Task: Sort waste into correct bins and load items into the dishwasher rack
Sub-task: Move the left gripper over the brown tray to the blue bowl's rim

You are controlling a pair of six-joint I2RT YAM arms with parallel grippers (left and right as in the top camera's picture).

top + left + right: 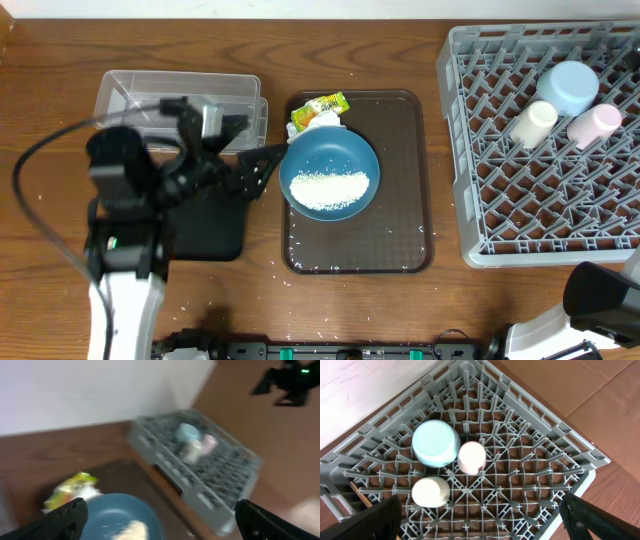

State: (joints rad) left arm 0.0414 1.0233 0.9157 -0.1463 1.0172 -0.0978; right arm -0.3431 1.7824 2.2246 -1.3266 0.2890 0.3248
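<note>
Overhead, left end effector wide open, empty, tip seemingly at dish rim.

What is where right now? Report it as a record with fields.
rack: grey dishwasher rack, table's right side
in rack: light-blue bowl, pink cup, cream cup
dish: dark-blue dish on brown tray, rice in it
wrapper: on tray, at dish's far rim
bins: clear tub, black tray, left side
left gripper: open, beside dish
right gripper: open, above rack
</note>
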